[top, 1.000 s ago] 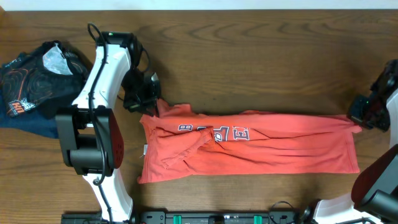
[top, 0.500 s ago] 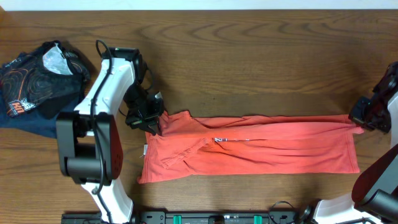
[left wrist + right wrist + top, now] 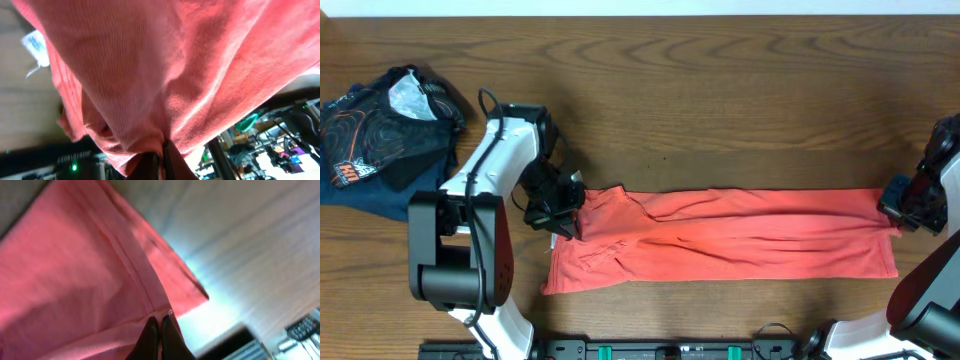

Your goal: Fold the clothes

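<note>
Across the worktop (image 3: 720, 100) the coral T-shirt (image 3: 740, 235) lies lengthwise left to right, its upper layer clamped at either end by the left tool (image 3: 565, 212) and right tool (image 3: 898, 208).

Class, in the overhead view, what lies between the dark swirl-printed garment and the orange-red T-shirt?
The overhead view shows the left arm over bare table between the dark garment and the T-shirt, its left claw shut on the shirt's edge.
</note>
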